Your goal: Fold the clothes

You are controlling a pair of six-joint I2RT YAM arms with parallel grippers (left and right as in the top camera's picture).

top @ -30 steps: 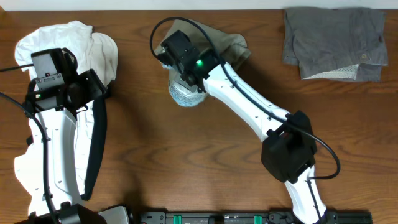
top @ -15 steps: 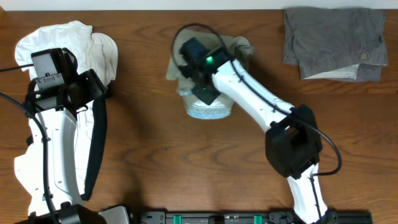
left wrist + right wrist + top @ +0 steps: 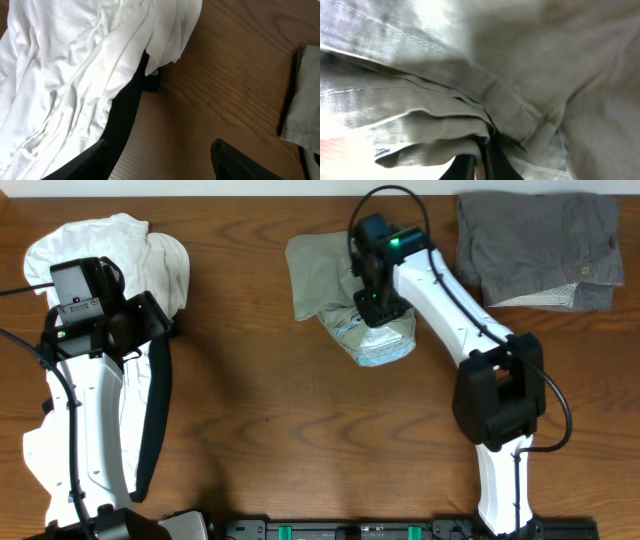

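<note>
The right gripper (image 3: 374, 302) is pinched nearly closed on a fold of the khaki shorts (image 3: 322, 272). In the right wrist view its dark fingers (image 3: 465, 168) sit close together at the bottom edge, with a ridge of wrinkled olive-tan cloth running into the narrow gap between them; seams and folds fill the rest of that view. From overhead, the gripper points down onto the middle of the garment. A khaki panel spreads flat to its left, and a bunched part showing the pale light-blue lining (image 3: 385, 340) lies just below and to its right. The shorts lie on the wooden table (image 3: 260, 410) at the upper centre, a little toward the right arm's side. The darker grey shorts (image 3: 535, 245) are folded near the top right corner, apart from the khaki pair. On the other side, the left gripper (image 3: 160, 147) is spread wide and holds nothing, with bare wood between its fingertips. A crumpled white T-shirt (image 3: 75, 75) lies just ahead of it, near the table's top left corner. An edge of the khaki cloth shows at the far right of the left wrist view.
</note>
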